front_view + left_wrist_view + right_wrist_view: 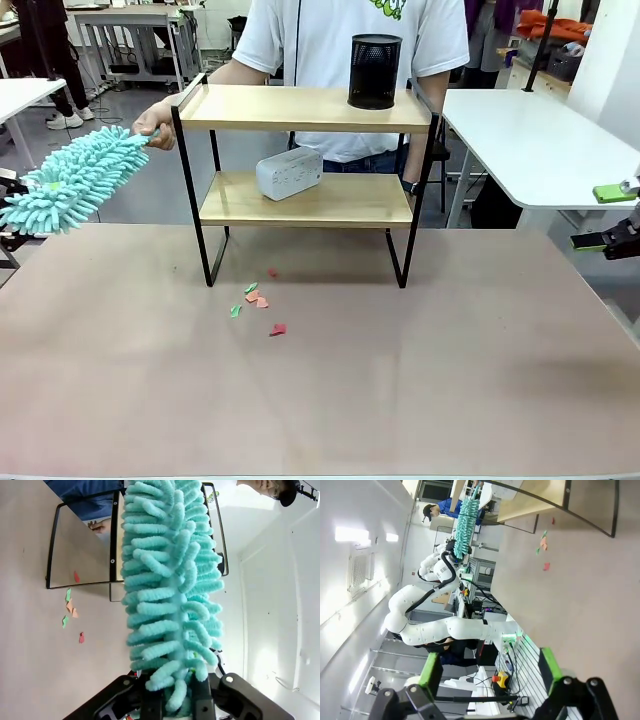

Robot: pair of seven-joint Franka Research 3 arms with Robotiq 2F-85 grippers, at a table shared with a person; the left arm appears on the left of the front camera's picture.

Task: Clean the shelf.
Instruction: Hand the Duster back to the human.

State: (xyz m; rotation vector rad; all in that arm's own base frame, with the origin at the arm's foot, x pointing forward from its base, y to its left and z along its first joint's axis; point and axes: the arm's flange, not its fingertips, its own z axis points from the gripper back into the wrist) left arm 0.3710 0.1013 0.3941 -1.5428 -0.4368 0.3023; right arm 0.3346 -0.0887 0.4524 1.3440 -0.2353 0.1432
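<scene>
From the front, the shelf stands mid-table; a hand touches the duster. Left wrist: left end effector clamps the duster's base. Right wrist: right end effector gapes, holding nothing.

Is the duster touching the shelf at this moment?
Apart. In the front view the duster, held by the left gripper, hangs left of the shelf, with open floor visible between its fluffy head and the black frame.

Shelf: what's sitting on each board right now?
Top board of the shelf: a black mesh cup. Lower board: a white box-shaped device. Its far side and the cup's inside are hidden.
</scene>
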